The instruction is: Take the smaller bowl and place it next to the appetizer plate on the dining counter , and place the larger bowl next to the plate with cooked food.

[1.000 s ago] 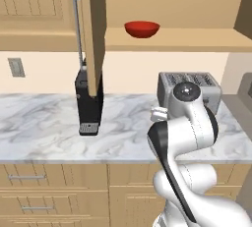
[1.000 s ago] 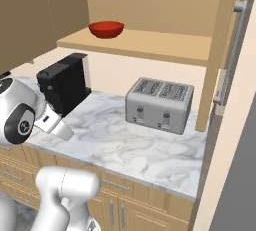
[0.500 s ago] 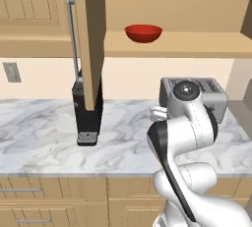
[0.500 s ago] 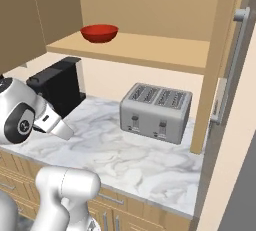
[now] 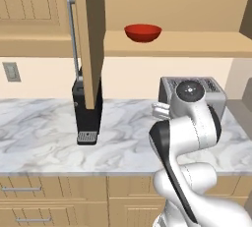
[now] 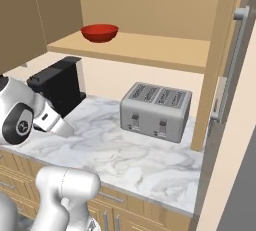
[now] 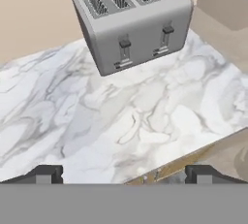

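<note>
The smaller bowl [image 5: 142, 32], shallow and glossy red, sits on the open cabinet's wooden shelf [image 5: 197, 44] above the counter; it is also seen in the right base view [image 6: 100, 32]. My gripper [image 7: 124, 173] is open with nothing between its fingers. It hangs low over the marble top, well below the shelf, and looks toward the toaster. The arm's wrist [image 5: 189, 123] stands in front of the toaster. The larger bowl, both plates and the dining counter are out of view.
A silver four-slot toaster [image 6: 156, 111] stands on the marble counter over wooden cabinets [image 6: 125, 160]. A black coffee machine [image 5: 87, 113] is to its left. Open cabinet doors hang at the left [image 5: 92, 34] and at the right [image 6: 227, 65].
The whole picture has slid slightly downward in both base views, so the camera moved. The arm keeps its pose and the red bowl stays on the shelf.
</note>
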You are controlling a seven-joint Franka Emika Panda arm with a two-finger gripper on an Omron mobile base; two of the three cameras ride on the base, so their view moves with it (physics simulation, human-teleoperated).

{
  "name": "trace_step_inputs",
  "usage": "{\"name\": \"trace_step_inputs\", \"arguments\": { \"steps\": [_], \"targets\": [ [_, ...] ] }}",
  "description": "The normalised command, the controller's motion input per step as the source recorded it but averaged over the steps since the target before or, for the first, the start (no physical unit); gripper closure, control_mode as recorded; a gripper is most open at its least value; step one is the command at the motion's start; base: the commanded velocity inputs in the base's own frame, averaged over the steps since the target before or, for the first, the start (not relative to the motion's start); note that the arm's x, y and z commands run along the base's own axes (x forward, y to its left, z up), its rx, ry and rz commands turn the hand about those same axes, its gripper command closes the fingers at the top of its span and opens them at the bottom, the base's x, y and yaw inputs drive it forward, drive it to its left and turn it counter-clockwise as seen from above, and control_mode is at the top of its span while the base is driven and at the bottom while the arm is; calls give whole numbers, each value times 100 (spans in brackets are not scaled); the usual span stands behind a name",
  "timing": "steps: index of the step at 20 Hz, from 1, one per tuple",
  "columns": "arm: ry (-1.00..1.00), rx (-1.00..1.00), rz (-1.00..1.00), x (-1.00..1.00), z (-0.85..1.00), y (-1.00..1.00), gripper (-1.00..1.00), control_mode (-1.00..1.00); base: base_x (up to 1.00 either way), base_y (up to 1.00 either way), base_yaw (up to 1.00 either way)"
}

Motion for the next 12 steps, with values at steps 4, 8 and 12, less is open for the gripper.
{"name": "trace_step_inputs", "arguments": {
  "steps": [4,8,12],
  "targets": [
    [-15,4,0,0,38,-6,-100,-100,0,0,0],
    [0,22,0,0,65,-8,-100,-100,0,0,0],
    [0,29,0,0,61,-19,-100,-100,0,0,0]
  ]
}}
